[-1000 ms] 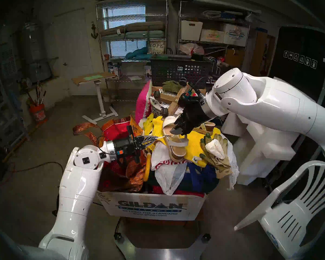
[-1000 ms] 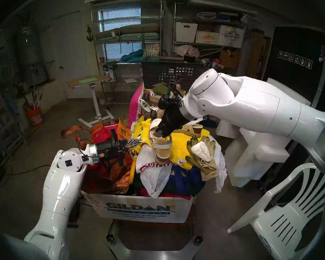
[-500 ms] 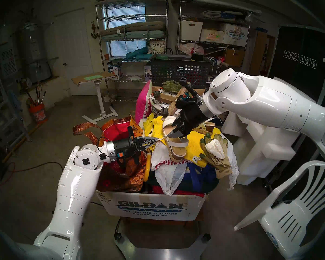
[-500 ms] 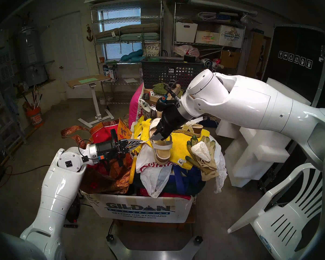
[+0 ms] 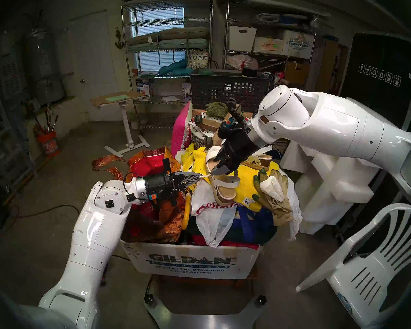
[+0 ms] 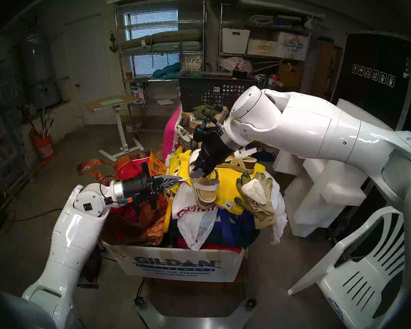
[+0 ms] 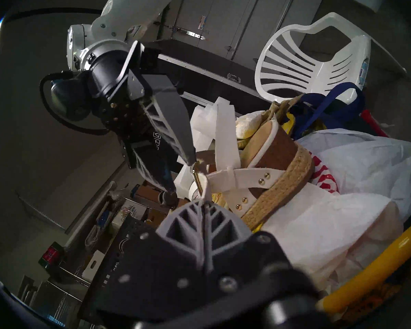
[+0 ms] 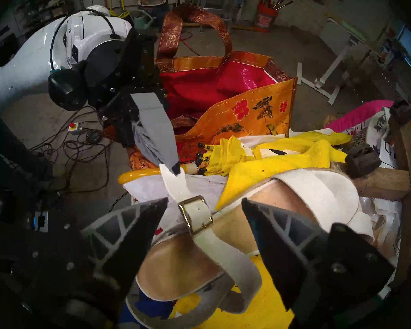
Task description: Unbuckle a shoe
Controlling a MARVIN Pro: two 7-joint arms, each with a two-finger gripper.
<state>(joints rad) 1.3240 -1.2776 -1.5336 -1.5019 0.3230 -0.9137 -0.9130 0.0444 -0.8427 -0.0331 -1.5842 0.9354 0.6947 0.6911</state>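
Left gripper (image 8: 173,166) pressed together on free end of thin white ankle strap (image 8: 176,181), pulled level away from gold rectangular buckle (image 8: 195,213). Right gripper (image 8: 204,224) spread, fingertips either side of buckle, not touching. White-strapped platform sandal with tan footbed and jute sole (image 5: 224,188) lies just below right gripper on yellow towel (image 5: 247,183) atop heaped cardboard box (image 5: 192,262). Right wrist view alone shows buckle face; left wrist view shows only its edge. Head views hide buckle behind right gripper.
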